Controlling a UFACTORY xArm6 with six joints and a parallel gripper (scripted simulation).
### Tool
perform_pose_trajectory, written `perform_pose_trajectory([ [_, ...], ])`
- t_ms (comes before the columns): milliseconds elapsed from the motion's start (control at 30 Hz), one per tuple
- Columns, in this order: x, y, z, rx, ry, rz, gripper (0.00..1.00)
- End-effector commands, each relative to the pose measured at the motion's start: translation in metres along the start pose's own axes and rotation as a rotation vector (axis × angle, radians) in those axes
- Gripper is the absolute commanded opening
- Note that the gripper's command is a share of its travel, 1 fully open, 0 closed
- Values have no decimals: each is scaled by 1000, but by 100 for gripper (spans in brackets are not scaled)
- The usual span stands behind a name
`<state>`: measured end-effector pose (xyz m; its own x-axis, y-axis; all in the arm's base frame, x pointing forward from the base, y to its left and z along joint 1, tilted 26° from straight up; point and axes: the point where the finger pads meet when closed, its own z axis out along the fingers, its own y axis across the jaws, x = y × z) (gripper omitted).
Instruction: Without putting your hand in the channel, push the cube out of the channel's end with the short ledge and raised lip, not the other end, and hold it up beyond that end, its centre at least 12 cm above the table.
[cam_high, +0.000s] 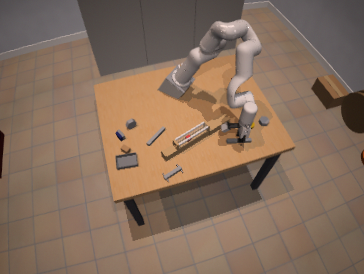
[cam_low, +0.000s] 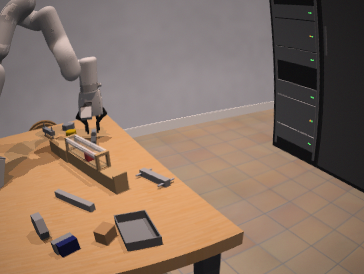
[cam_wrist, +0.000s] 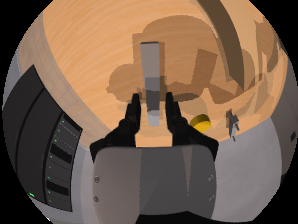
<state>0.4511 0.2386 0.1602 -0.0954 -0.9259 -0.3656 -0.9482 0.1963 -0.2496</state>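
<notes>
The clear-walled channel (cam_high: 190, 134) lies on a wooden base in the middle of the table, with the red cube (cam_high: 188, 135) inside it; the cube also shows in the exterior view (cam_low: 89, 157). The base ends in a short ledge with a raised lip (cam_low: 119, 181) at the end facing away from the arm. My gripper (cam_high: 243, 136) points straight down near the table's right edge, beyond the channel's other end. Its fingers stand partly open astride the near end of a grey bar (cam_wrist: 150, 79) lying on the table, as the wrist view (cam_wrist: 152, 106) shows. I cannot see them pressing on it.
A grey stick (cam_low: 74, 200), a grey bar with crosspieces at both ends, a grey tray (cam_low: 138, 229), a brown block (cam_low: 105, 233), a blue block (cam_low: 65, 244) and a grey block (cam_low: 39, 224) lie beyond the lip end. A yellow piece (cam_wrist: 200, 121) and a grey disc (cam_high: 264, 120) sit near my gripper.
</notes>
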Motion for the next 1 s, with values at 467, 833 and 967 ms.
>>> perform_pose_trajectory([
  [467, -1, -1, 25, 2, -3, 0, 38],
  [833, -1, -1, 25, 2, -3, 0, 0],
  [967, -1, -1, 25, 2, -3, 0, 0],
])
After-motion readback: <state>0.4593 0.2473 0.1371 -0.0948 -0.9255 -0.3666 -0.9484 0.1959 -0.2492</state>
